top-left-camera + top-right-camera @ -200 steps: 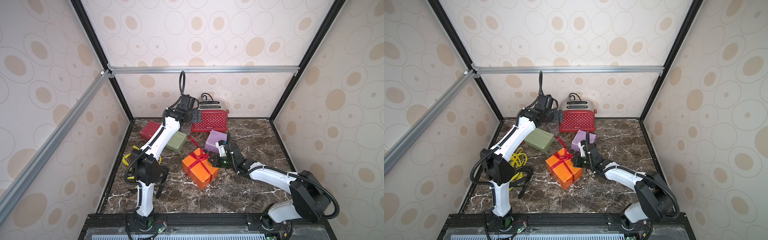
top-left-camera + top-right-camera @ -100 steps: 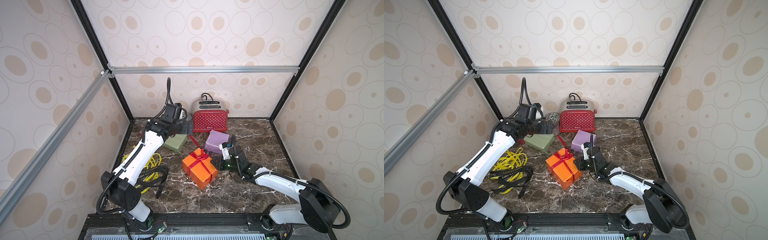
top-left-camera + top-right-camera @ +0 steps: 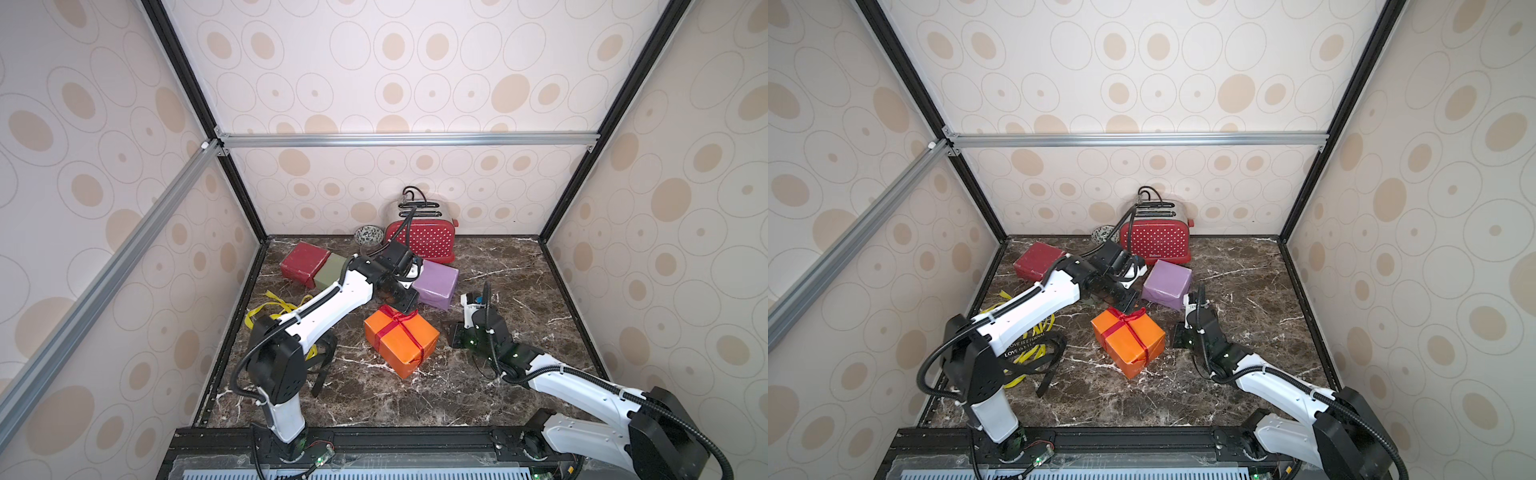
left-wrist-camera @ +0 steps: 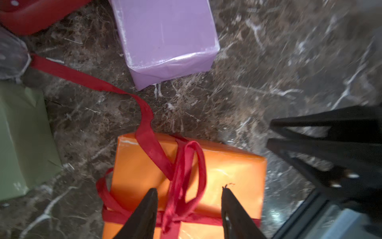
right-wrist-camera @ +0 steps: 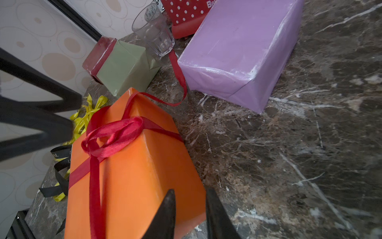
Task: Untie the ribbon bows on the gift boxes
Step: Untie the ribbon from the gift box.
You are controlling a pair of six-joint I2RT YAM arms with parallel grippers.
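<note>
The red ribbon bow [image 4: 186, 175] sits tied on top of the orange box [image 4: 227, 165], which stands near the middle of the bench [image 3: 478, 382]. My left jaws hang over it, spread, one tip on each side of the knot, gripping nothing. Only the left wrist view shows this; the top views just place them at the box's far edge. My right jaws are slightly parted and empty, just beside the same box. The bow's long tail runs between the lilac box [image 4: 165, 37] and the olive box [image 4: 22, 140] to the foot of a clear glass [image 5: 154, 31], which my left arm hides in both top views. The dark red box [image 3: 303, 264] touches the olive one near the back left. Loose yellow ribbons [image 3: 274, 305] and a black ribbon [image 3: 1025, 344] lie by my left arm's base; the white lettering reads only in a top view. The dotted toaster [image 3: 419, 243] and a small bowl [image 3: 368, 235] stand at the back wall.
</note>
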